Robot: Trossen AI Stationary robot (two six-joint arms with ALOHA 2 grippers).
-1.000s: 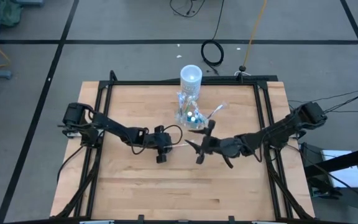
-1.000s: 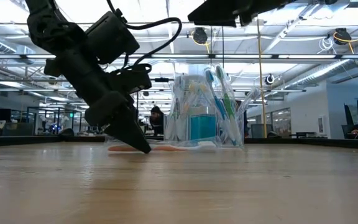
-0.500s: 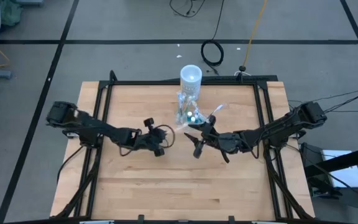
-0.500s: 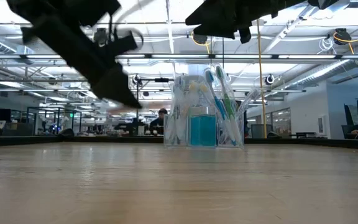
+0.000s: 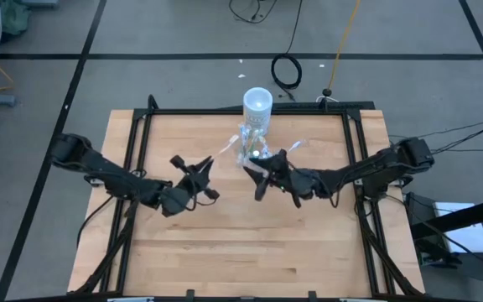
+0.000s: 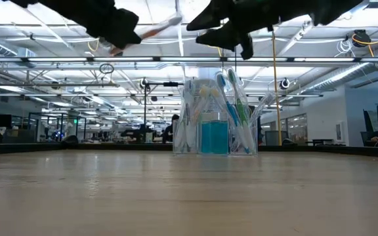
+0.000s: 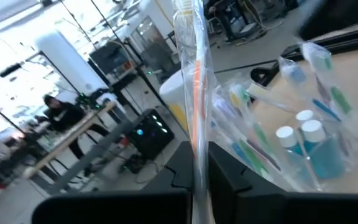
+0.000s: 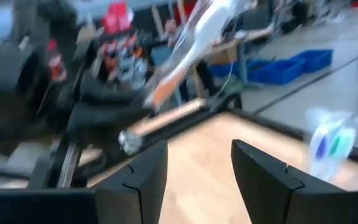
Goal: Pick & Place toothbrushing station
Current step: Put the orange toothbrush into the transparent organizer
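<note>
The left gripper (image 5: pixel 201 172) hangs above the desk (image 5: pixel 183 243), left of centre and well clear of the surface, its fingers (image 7: pixel 229 180) pinched tight on a wrapped toothbrush (image 7: pixel 194 93) with an orange-and-white handle. In the high view the brush slants up and away from the fingers toward the clear container (image 5: pixel 254 151); in the low view its white tip shows high above the container's rim. The container stands at the rear centre of the desk, just in front of a taller white cylinder (image 5: pixel 257 102), holding upright blue, green and white brushes plus white-capped blue tubes (image 7: pixel 312 140). The right gripper (image 5: pixel 268 172) hovers just right of the container, fingers (image 8: pixel 263 180) partly open and holding nothing, pointed back toward the left arm. Hazards, judged from this layout: the grip sits near one end of a slim, wrapped handle, so the brush may pivot or slide in the wrapper during any quick move; the container is already crowded — a tilted insertion could catch on the standing brushes or tip the light plastic walls; and both arms converge on the same small zone, so a poorly sequenced approach risks contact between them.
</note>
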